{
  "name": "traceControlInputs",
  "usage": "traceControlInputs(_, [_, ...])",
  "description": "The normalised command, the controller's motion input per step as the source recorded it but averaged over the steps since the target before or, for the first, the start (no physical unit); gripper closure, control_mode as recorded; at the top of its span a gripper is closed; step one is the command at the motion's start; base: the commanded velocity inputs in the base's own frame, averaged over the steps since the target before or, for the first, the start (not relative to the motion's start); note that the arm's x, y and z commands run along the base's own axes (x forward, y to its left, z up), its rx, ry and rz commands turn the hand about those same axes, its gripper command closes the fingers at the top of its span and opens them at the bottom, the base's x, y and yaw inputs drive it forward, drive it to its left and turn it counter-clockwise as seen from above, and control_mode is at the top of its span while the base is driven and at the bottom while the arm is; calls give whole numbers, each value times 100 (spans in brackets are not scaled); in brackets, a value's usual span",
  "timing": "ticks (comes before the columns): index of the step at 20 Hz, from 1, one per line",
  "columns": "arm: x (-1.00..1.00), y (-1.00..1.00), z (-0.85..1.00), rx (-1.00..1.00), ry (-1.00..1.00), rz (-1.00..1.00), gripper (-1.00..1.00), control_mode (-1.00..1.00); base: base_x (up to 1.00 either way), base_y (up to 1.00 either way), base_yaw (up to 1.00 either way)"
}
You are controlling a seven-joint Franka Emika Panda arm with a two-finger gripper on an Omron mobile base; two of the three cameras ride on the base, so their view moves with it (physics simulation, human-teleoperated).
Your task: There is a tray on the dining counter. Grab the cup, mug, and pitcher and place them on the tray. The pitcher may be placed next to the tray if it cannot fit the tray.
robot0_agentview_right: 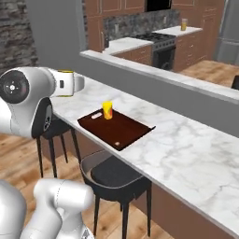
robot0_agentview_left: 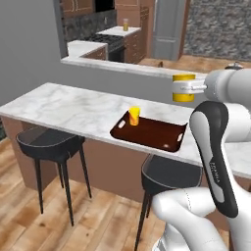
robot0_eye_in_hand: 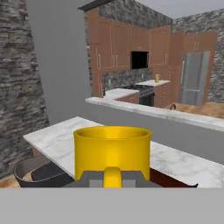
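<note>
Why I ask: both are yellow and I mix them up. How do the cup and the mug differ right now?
The cup stands on the tray; the mug hangs in the shut gripper. The cup bears a red-orange mark; the mug is plain. The mug shows a handle; the cup has none. Both are upright.

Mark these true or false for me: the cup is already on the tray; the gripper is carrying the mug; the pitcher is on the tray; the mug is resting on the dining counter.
1. The cup stands on the tray. True.
2. The gripper is shut on the mug. True; its handle sits between the fingers.
3. The pitcher is on the tray. False; it stands on the far kitchen counter.
4. The mug rests on the dining counter. False; it is held in the air.
</note>
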Motion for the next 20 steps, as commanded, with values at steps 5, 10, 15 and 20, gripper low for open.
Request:
traceControlInputs(5, [0, 0, 0, 0, 0, 0, 100, 100, 2, 66, -42])
traceControlInputs(10, [0, 0, 0, 0, 0, 0, 100, 100, 5, 64, -43])
traceControlInputs(15, [0, 0, 0, 0, 0, 0, 100, 100, 10, 65, -42])
traceControlInputs(20, [0, 0, 0, 0, 0, 0, 100, 100, 4, 64, -38])
